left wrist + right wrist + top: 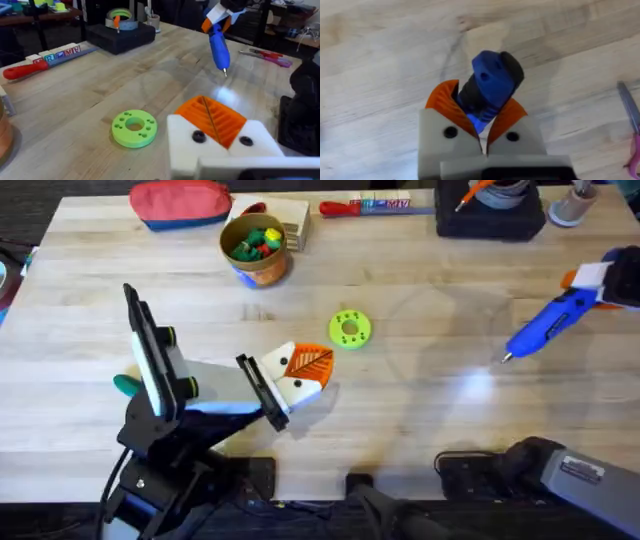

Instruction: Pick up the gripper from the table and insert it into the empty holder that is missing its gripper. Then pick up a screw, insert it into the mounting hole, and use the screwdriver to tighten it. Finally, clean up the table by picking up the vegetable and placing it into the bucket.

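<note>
A: status, left to right?

B: The vegetable [125,385] is on the table at far left, partly behind the left arm. The bucket [256,248] is at the back with toy pieces inside, just right of the red pouch [180,202].

A: left gripper?

B: The left gripper [305,365] is low over the table, left of centre. Its orange pads [227,120] are pressed together, and I can't see anything between them. The lime disc [349,329] lies flat just beyond it, not touching.

A: screwdriver?

B: The screwdriver [550,325] is at far right, off the table and tilted, with the tip down and pointing toward the centre. There's a bright spot on the wood under the tip. The right gripper [590,277] has its jaws clamped on the rear end, with an orange pad on each side of the blue body [487,85].

A: other tools?

B: A red-handled tool with a long flat blade lies along the back edge, well apart from both grippers.
</note>
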{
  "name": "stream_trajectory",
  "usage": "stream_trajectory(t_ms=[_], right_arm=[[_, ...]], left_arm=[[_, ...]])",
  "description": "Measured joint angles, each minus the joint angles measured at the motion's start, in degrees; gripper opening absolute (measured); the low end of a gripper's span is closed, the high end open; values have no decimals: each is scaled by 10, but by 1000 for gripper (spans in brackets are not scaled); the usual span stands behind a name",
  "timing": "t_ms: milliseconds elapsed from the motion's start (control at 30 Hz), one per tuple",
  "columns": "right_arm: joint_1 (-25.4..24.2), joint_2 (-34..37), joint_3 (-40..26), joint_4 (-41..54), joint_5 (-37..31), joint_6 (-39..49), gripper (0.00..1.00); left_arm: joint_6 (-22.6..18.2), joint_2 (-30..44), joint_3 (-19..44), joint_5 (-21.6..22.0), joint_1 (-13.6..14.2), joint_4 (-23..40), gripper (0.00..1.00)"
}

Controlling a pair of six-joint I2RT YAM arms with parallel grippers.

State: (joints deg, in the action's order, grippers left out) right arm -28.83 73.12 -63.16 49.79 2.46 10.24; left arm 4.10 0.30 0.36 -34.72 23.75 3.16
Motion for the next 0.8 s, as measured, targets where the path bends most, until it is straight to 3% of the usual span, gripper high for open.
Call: stream_trajectory(t_ms=[200,467,667,800], right_arm=[[27,-109,1,-6,29,-4,7],[116,-258,61,-109,96,-4,7],[210,-274,123,-220,201,-15,7],[295,-265,144,-303,231,-26,7]], left_arm=[[0,0,0,0,0,0,11],[0,0,0,0,0,0,11],[0,0,0,0,0,0,11],[0,0,0,0,0,0,11]])
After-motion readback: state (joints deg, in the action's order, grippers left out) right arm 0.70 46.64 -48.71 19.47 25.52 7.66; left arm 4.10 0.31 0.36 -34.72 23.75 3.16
